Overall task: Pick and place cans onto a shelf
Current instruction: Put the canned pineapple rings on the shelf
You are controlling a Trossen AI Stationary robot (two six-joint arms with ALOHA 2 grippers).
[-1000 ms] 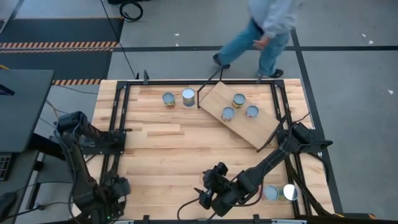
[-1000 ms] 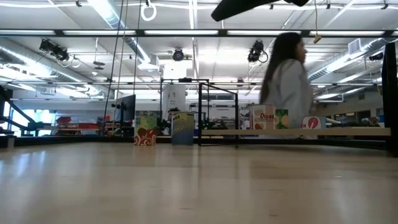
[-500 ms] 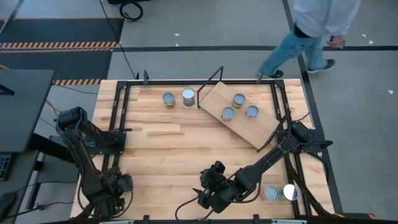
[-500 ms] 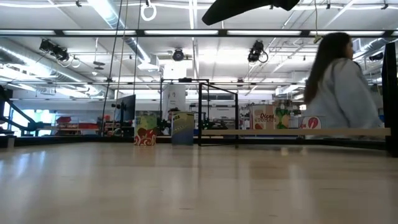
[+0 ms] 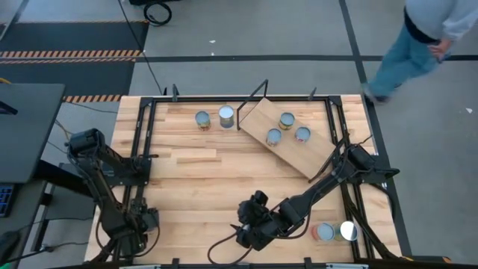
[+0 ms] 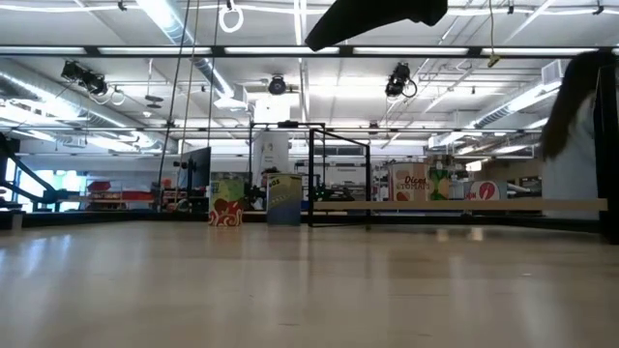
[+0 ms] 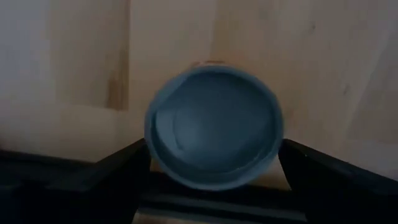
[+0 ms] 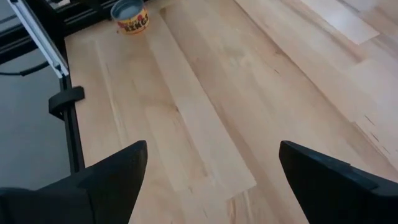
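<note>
High view: pale planked wooden counter [image 5: 224,179] in a black frame. Light plain-wood shelf board [image 5: 293,138] lies askew at the far right, carrying three small tin cans with pale-blue tops [image 5: 287,120]. Two more cans [image 5: 214,117] stand on the counter just left of the shelf; two others [image 5: 334,232] sit at the near right corner. Left claw [image 5: 134,226] hangs at the near left edge. Right claw [image 5: 249,228] is near the front centre. A person in blue jeans [image 5: 407,52] walks on the grey floor beyond.

Low view: cans line the far edge; one label reads "Diced Tomatoes" [image 6: 414,181]; other print too small.

Left wrist view: fingers [image 7: 118,168] spread wide on either side of a blue-topped can [image 7: 213,126], not clamped.

Right wrist view: released, fingers [image 8: 115,171] wide over bare boards; far off, a can with a red-and-yellow label [image 8: 129,17], writing unreadable.
</note>
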